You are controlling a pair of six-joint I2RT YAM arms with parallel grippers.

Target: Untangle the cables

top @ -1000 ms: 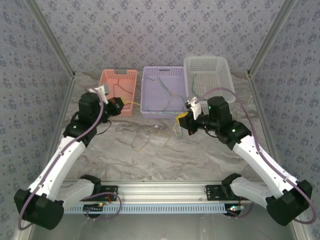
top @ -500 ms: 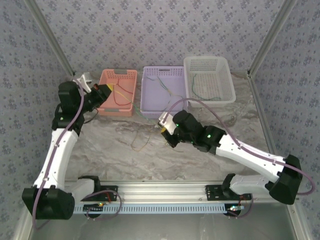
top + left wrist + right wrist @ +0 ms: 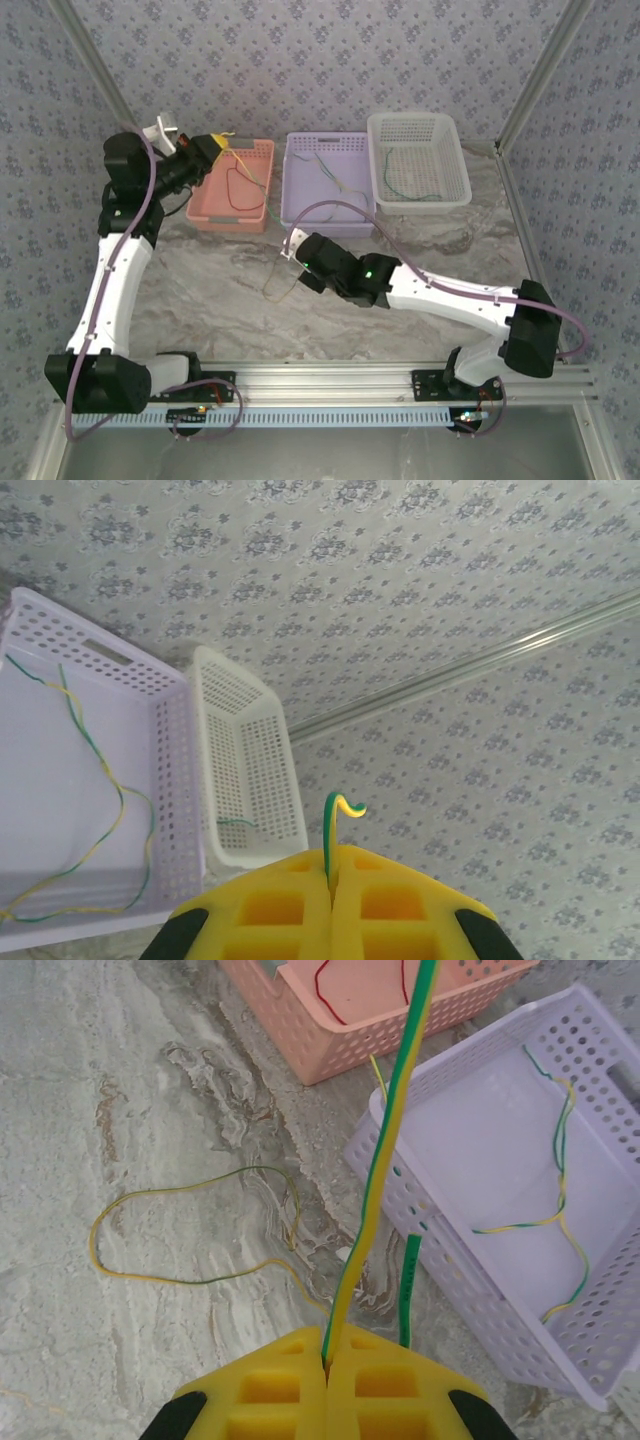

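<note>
Left hand [image 3: 330, 865]: I am pinching a green-yellow cable end [image 3: 334, 818], fingers fully closed, by the pink basket [image 3: 232, 220].
Right hand [image 3: 325, 1345]: I am clamping a taut green-yellow cable [image 3: 385, 1150], nearly closed, at the middle of the desk [image 3: 200, 300].

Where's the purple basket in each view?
Top external: purple basket at the back, between the pink basket and the white basket.
Left wrist: purple basket on the left, beside the white basket.
Right wrist: purple basket at right, next to the pink basket.
Shared landmark: the loose green-yellow cable lying inside it.
</note>
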